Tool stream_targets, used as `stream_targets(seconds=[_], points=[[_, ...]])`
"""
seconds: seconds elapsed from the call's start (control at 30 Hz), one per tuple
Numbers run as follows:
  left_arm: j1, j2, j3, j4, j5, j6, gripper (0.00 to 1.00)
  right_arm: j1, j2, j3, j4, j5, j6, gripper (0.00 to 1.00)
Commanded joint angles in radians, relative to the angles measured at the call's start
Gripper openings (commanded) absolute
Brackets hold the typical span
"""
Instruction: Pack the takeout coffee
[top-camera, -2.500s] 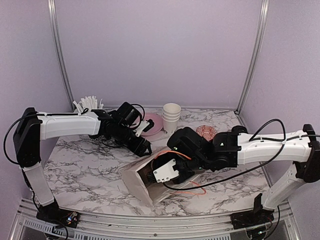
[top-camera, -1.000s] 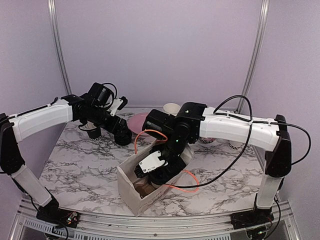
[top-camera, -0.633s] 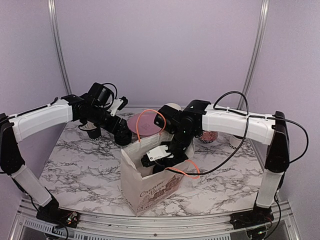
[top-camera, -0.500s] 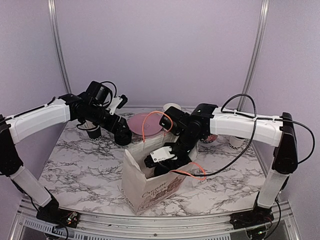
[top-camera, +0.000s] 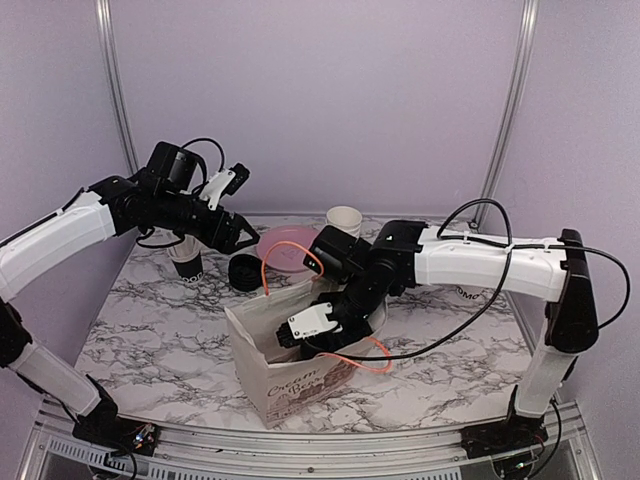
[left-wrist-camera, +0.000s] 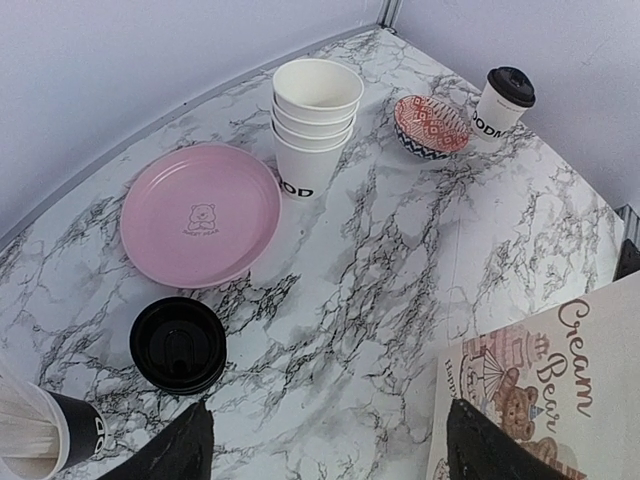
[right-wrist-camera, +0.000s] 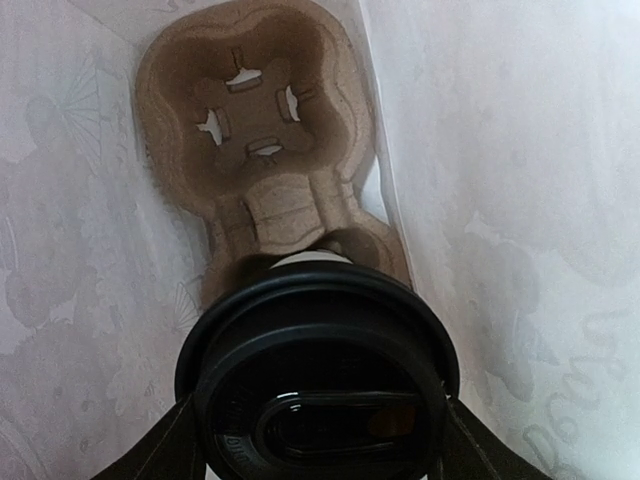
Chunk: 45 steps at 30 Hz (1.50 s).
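Observation:
My right gripper (right-wrist-camera: 320, 445) is down inside the white paper bag (top-camera: 300, 385) and is shut on a takeout coffee (right-wrist-camera: 320, 370), its fingers on either side of the black dome lid. A brown pulp cup carrier (right-wrist-camera: 255, 130) lies on the bag's floor below it. A short stack of black lids lies on the marble next to the pink plate; it also shows in the top view (top-camera: 243, 272). A second takeout coffee (left-wrist-camera: 503, 102) stands at the far right by the bowl. My left gripper (left-wrist-camera: 330, 450) is open and empty, high above the table.
A pink plate (left-wrist-camera: 200, 212), a stack of lidless white cups (left-wrist-camera: 315, 120) and a red patterned bowl (left-wrist-camera: 432, 125) stand at the back. A black cup of white straws (top-camera: 187, 258) is at the left. The bag's orange handles (top-camera: 270, 275) hang loose around my right arm.
The bag went from lying on its side to standing upright with my right gripper and cup inside. My left arm has lifted up and left, away from the stack of black lids.

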Motion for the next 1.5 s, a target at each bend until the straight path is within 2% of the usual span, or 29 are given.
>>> stream_targets(seconds=[0.0, 0.1, 0.27, 0.33, 0.37, 0.77, 0.9, 1.03, 1.27, 1.37, 1.47], points=[[0.005, -0.034, 0.007, -0.024, 0.032, 0.007, 0.82, -0.028, 0.044, 0.082, -0.08, -0.027, -0.025, 0.61], [0.005, -0.053, 0.013, -0.031, 0.048, 0.01, 0.84, -0.049, 0.049, 0.166, -0.143, -0.107, -0.041, 0.75], [0.005, -0.078, 0.038, -0.048, 0.078, 0.018, 0.86, -0.058, 0.083, 0.275, -0.258, -0.16, -0.063, 0.87], [0.005, -0.084, 0.047, -0.052, 0.105, 0.02, 0.86, -0.06, 0.086, 0.298, -0.28, -0.173, -0.063, 0.98], [0.005, -0.086, 0.049, -0.054, 0.117, 0.02, 0.86, -0.06, 0.085, 0.304, -0.285, -0.18, -0.062, 0.99], [-0.024, -0.137, 0.064, -0.056, 0.323, 0.03, 0.85, -0.125, 0.047, 0.466, -0.311, -0.233, -0.102, 0.99], [-0.075, -0.117, 0.088, -0.055, 0.292, 0.043, 0.85, -0.158, 0.046, 0.53, -0.363, -0.339, -0.148, 0.99], [-0.101, -0.096, 0.115, -0.056, 0.227, 0.044, 0.85, -0.187, 0.025, 0.642, -0.385, -0.371, -0.178, 0.99], [-0.122, -0.075, 0.14, -0.054, 0.213, 0.046, 0.86, -0.362, -0.026, 0.808, -0.384, -0.449, -0.164, 0.99], [-0.136, -0.062, 0.14, -0.054, 0.191, 0.052, 0.85, -0.476, -0.074, 0.749, -0.334, -0.421, -0.122, 0.99], [-0.143, -0.064, 0.133, -0.051, 0.175, 0.057, 0.84, -0.645, -0.121, 0.594, -0.226, -0.339, -0.006, 0.98]])
